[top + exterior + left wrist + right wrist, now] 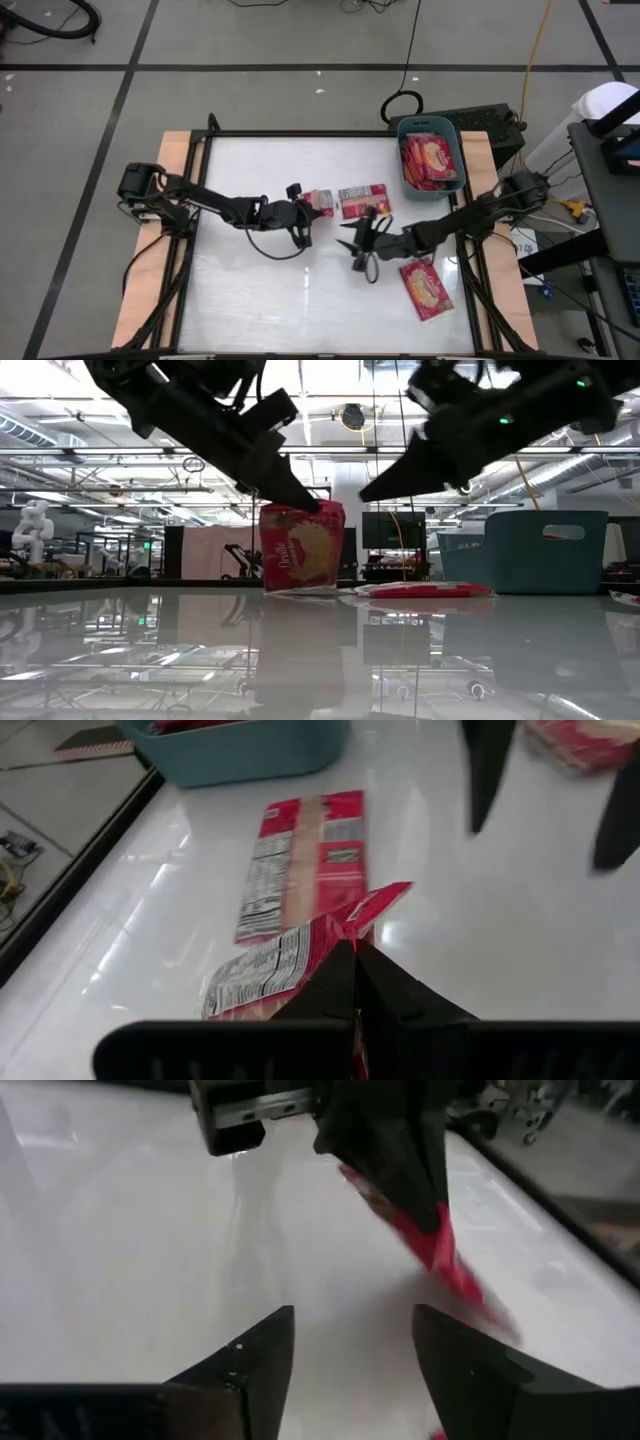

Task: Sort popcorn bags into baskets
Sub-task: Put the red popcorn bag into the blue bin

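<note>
Left gripper (pixel 356 982) pinched on a popcorn bag (pixel 290 955).
Just beyond my closed fingers a second packet (pixel 305 860) lies flat, label side up; farther ahead I see the teal basket (pixel 240 755).

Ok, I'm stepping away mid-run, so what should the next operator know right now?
Left gripper: shut on a flat red popcorn packet, standing on edge mid-table.
Right gripper: open, empty, beside it.
Second red packet lies flat, label side up, next to the held one; a third lies near the right edge.
Teal-blue plastic bin at the back right already holds several packets.
Left: three packets to bin.
</note>
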`<state>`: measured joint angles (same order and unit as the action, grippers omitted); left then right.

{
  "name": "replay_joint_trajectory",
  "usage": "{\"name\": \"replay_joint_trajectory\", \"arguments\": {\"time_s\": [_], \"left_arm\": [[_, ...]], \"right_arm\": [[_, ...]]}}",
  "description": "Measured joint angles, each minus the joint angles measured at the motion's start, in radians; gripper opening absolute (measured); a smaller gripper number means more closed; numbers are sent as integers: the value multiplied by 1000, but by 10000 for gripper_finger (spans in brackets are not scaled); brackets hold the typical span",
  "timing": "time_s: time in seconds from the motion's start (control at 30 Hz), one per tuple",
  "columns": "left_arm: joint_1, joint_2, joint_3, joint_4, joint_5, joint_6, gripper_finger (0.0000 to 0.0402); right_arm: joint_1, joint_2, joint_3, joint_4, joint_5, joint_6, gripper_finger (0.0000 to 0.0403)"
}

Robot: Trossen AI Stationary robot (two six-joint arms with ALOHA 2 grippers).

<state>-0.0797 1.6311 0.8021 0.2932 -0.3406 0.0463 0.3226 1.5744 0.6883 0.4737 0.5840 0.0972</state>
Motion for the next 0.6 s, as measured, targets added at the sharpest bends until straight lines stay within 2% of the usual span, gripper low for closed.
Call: {"name": "replay_joint_trajectory", "arguments": {"time_s": [0.13,0.23,0.43,0.6], "left_arm": [[-26,-12,0,-3,0,-14,1],[-49,-10,0,-8,-1,-27,0],[-97,-11,0,6,0,-29,0],[-126,-11,1,36,0,-19,0]], "right_arm": [[-1,74,79,-30,92,-109,219],[-1,97,93,-35,118,-136,227],[-5,106,91,-60,77,-176,229],[-52,143,90,2,22,-257,233]]}}
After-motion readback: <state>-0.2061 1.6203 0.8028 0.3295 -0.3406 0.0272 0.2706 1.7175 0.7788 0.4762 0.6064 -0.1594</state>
